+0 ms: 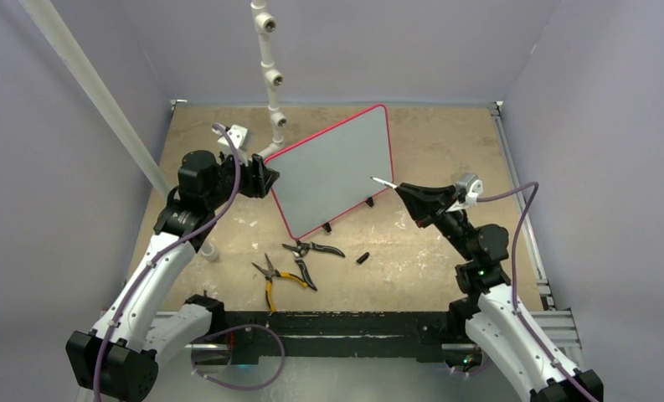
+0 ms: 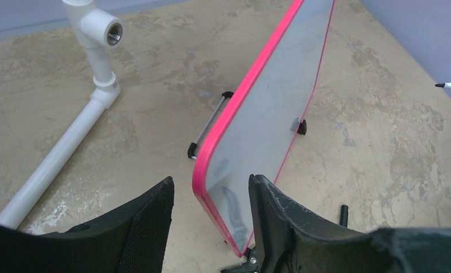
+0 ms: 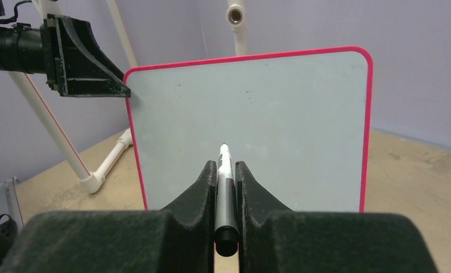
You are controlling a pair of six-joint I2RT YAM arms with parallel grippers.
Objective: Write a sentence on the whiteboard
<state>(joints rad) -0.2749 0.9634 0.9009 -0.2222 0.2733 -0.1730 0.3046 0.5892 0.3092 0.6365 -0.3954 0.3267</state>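
Right gripper (image 3: 226,166): clamped tight on marker (image 3: 224,187), tip aimed at whiteboard (image 3: 297,125) face, just short of it, set for first stroke. Left gripper (image 2: 211,182): jaws apart, straddling whiteboard's left edge, no clamp yet; likely there to brace it against pen pressure. Whiteboard: upright on feet, face blank. Pliers (image 1: 271,280) lying in front of whiteboard.

Soft, even light from above; faint diffuse shadows; all three views fairly sharp.
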